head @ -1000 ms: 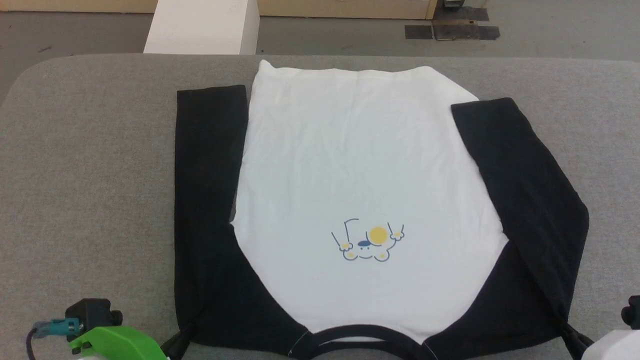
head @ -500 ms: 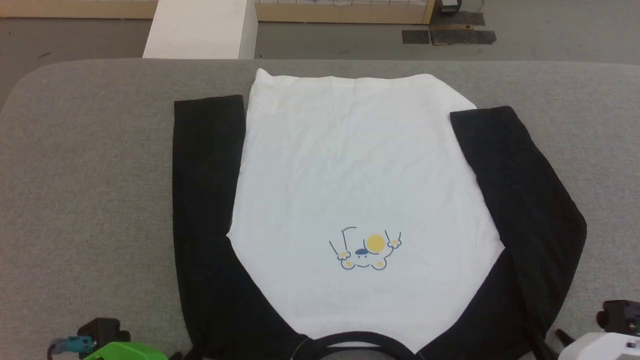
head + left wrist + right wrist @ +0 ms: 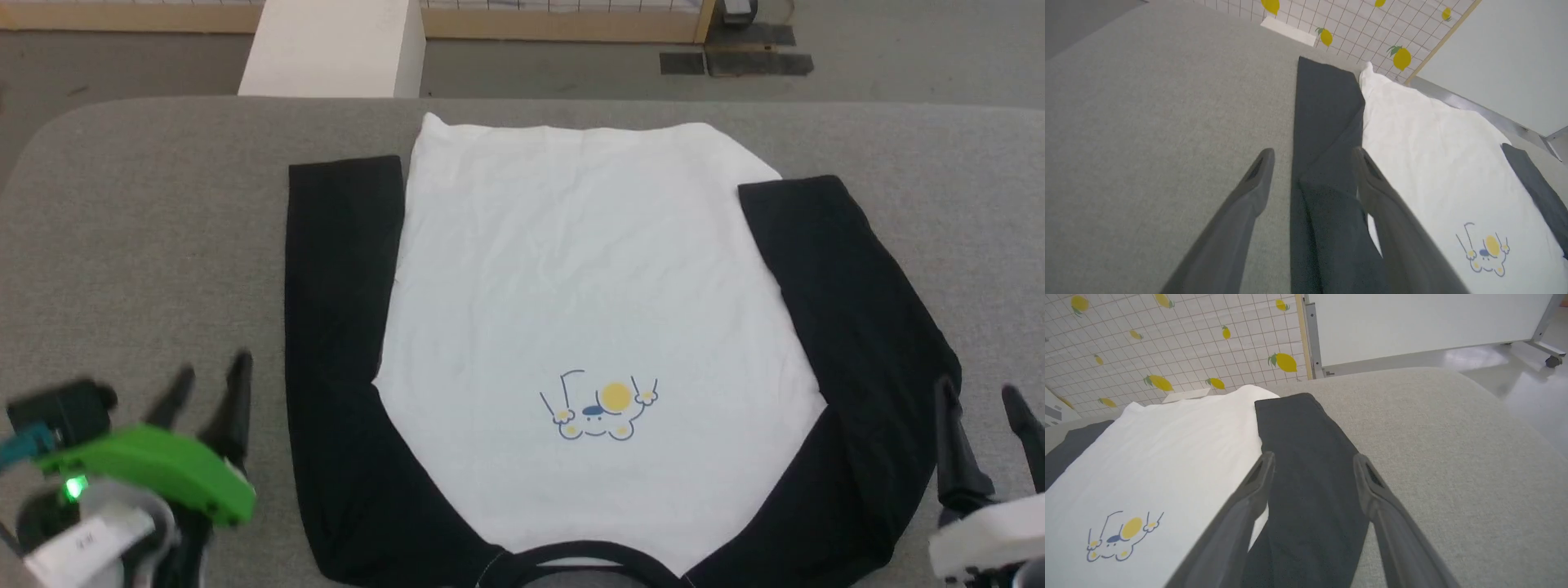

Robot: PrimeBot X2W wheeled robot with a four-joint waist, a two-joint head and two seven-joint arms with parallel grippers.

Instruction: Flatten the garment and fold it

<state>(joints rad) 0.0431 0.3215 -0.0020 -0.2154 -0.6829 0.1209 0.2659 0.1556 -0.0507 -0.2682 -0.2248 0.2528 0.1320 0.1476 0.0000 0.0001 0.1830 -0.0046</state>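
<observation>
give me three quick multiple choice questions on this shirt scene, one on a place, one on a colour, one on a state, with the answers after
1. Where on the garment is the print?
A) near the collar, at the robot's end
B) by the far hem
C) dead centre

2. What colour are the sleeves?
A) white
B) black
C) green

3. How do the left gripper and right gripper stand?
A) both shut on cloth
B) one open, one shut
C) both open, holding nothing

Answers:
1 A, the head view shows the print just above the collar.
2 B, both sleeves show black in the head view.
3 C, each wrist view shows its jaws standing apart, pinching nothing.
</observation>
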